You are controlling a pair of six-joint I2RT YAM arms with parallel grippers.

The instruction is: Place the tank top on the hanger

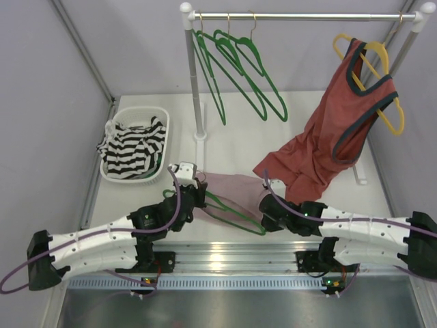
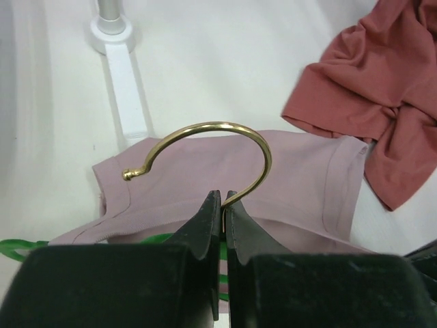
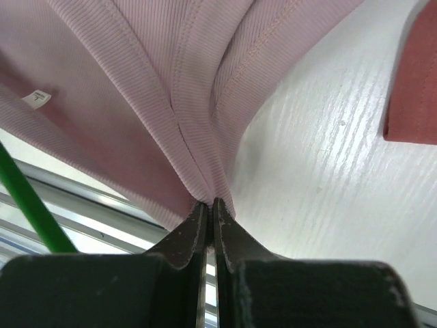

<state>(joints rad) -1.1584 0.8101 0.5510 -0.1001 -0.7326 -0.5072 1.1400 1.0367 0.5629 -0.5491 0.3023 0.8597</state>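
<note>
The dusty-pink tank top [image 1: 229, 190] lies on the table near the front, between my two arms. A green hanger [image 1: 235, 213] lies partly under or inside it, its lower bar showing toward the front edge. My left gripper [image 1: 193, 193] is shut on the stem of the hanger's brass hook [image 2: 225, 127], with the jaws pinching the wire [image 2: 222, 199] over the pink fabric [image 2: 293, 184]. My right gripper [image 1: 268, 205] is shut on a bunched fold of the tank top [image 3: 171, 82], pinched at its tips [image 3: 210, 203]. One green hanger arm [image 3: 27, 205] shows at the left of the right wrist view.
A clothes rail at the back holds three more green hangers [image 1: 239, 61] and a yellow hanger [image 1: 382, 65] carrying a rust-red top [image 1: 341, 123] that drapes onto the table right of the tank top. The rail's post [image 1: 194, 75] stands centre-left. A white basket [image 1: 161, 164] with a striped garment sits left.
</note>
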